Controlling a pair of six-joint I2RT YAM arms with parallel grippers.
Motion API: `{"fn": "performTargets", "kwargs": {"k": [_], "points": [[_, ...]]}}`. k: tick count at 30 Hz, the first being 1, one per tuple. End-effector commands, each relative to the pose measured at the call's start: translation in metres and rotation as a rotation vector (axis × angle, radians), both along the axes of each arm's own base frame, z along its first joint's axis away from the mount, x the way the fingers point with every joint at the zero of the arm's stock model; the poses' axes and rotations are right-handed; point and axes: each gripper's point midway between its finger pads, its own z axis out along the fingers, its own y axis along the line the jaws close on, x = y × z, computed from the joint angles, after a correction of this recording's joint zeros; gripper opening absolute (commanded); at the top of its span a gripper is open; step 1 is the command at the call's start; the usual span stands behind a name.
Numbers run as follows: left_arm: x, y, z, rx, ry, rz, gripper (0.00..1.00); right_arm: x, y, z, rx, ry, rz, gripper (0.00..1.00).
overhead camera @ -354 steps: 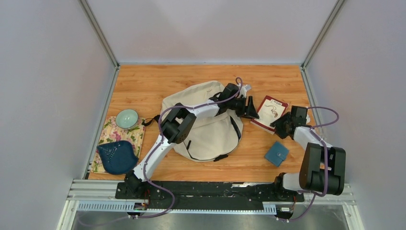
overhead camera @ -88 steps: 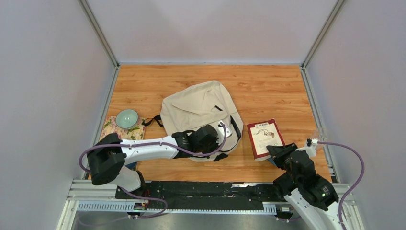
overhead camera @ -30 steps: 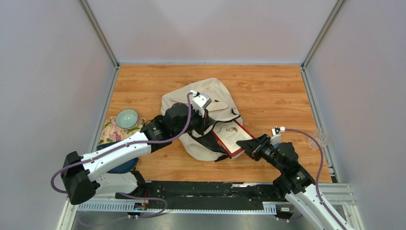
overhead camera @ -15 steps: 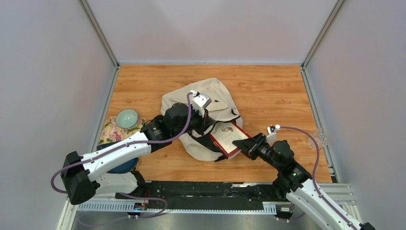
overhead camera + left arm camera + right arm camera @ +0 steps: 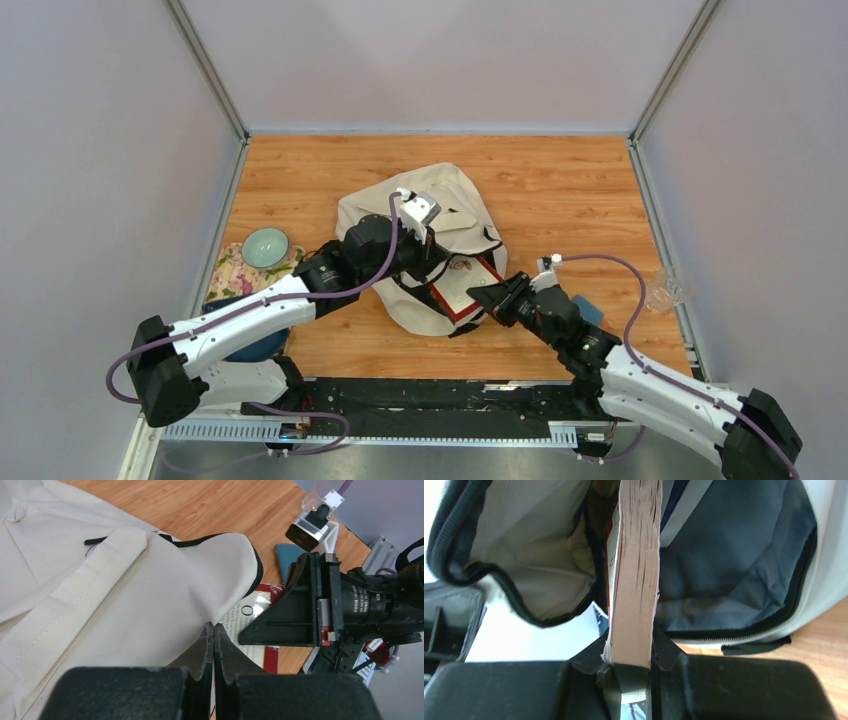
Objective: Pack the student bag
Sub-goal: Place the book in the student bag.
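Note:
The cream-beige student bag (image 5: 400, 215) lies in the middle of the table with its zipped mouth facing right. My left gripper (image 5: 428, 264) is shut on the fabric edge of that mouth (image 5: 220, 607) and holds it lifted; its fingertips (image 5: 213, 626) pinch the cloth. My right gripper (image 5: 482, 296) is shut on a red-and-white book (image 5: 462, 285), gripping it by its page edge (image 5: 636, 580). The book's far end is inside the bag's grey-lined opening (image 5: 734, 570). In the left wrist view the book's cover (image 5: 250, 625) shows under the lifted flap.
A teal bowl (image 5: 265, 246) sits on a floral cloth (image 5: 235, 275) at the left edge. A small blue wallet (image 5: 588, 310) lies just behind my right arm. A clear plastic item (image 5: 665, 292) rests by the right wall.
My right gripper has carried the book leftward, and more of it is now inside the bag's mouth. The left gripper has shut on the edge of the mouth and lifted it.

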Motion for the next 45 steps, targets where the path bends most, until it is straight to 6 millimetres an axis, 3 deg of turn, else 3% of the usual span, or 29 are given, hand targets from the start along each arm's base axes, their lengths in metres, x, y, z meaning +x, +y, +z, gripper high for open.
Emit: {"fn": "performTargets", "kwargs": {"k": [1,2,5,7,8,9,11,13,15,16,17,19,22,23,26,27,32,36,39,45], "points": [[-0.008,-0.012,0.053,-0.164,-0.051,-0.046,0.0,0.037,0.014,0.075,0.108,-0.199,-0.108,0.0],[-0.008,-0.011,0.055,-0.168,-0.052,-0.044,0.0,0.042,0.018,0.09,0.131,-0.228,-0.114,0.0],[-0.009,-0.009,0.056,-0.172,-0.051,-0.044,0.0,0.058,0.039,0.079,0.096,-0.219,-0.122,0.0],[-0.009,-0.008,0.057,-0.175,-0.051,-0.039,0.0,0.065,0.052,0.089,0.113,-0.234,-0.135,0.0],[-0.01,-0.007,0.06,-0.179,-0.056,-0.038,0.0,0.07,0.06,0.076,0.087,-0.213,-0.143,0.0],[-0.011,-0.006,0.059,-0.178,-0.052,-0.038,0.0,0.076,0.066,0.082,0.096,-0.206,-0.168,0.0],[-0.012,-0.006,0.061,-0.184,-0.054,-0.041,0.0,0.086,0.076,0.062,0.046,-0.17,-0.208,0.0],[-0.014,-0.006,0.061,-0.186,-0.049,-0.048,0.0,0.093,0.084,0.059,0.036,-0.163,-0.243,0.0],[-0.015,-0.006,0.061,-0.185,-0.043,-0.052,0.0,0.099,0.095,0.044,0.015,-0.151,-0.253,0.01],[-0.016,-0.005,0.061,-0.188,-0.041,-0.054,0.0,0.104,0.1,0.048,0.024,-0.154,-0.265,0.02],[-0.016,-0.004,0.06,-0.185,-0.041,-0.053,0.0,0.108,0.105,0.034,-0.006,-0.139,-0.265,0.07],[-0.018,-0.003,0.059,-0.187,-0.039,-0.052,0.0,0.113,0.11,0.028,-0.025,-0.136,-0.274,0.11],[-0.017,0.002,0.062,-0.19,-0.056,-0.04,0.0,0.114,0.109,0.009,-0.072,-0.114,-0.278,0.3],[-0.017,0.004,0.062,-0.188,-0.062,-0.035,0.0,0.111,0.103,-0.003,-0.096,-0.096,-0.279,0.42],[-0.018,0.01,0.055,-0.164,-0.06,-0.019,0.0,0.106,0.085,-0.011,-0.106,-0.077,-0.304,0.61],[-0.017,0.011,0.054,-0.162,-0.061,-0.012,0.0,0.102,0.077,-0.02,-0.128,-0.065,-0.304,0.64],[-0.017,0.012,0.05,-0.157,-0.057,-0.012,0.0,0.09,0.062,-0.015,-0.183,-0.079,-0.245,0.74],[-0.017,0.011,0.047,-0.156,-0.051,-0.014,0.0,0.072,0.066,-0.012,-0.234,-0.064,-0.148,0.75],[-0.017,0.012,0.046,-0.156,-0.051,-0.009,0.0,0.057,0.067,-0.013,-0.233,-0.059,-0.108,0.66],[-0.017,0.013,0.045,-0.155,-0.052,-0.005,0.0,0.037,0.07,-0.023,-0.226,-0.017,-0.068,0.26]]}}
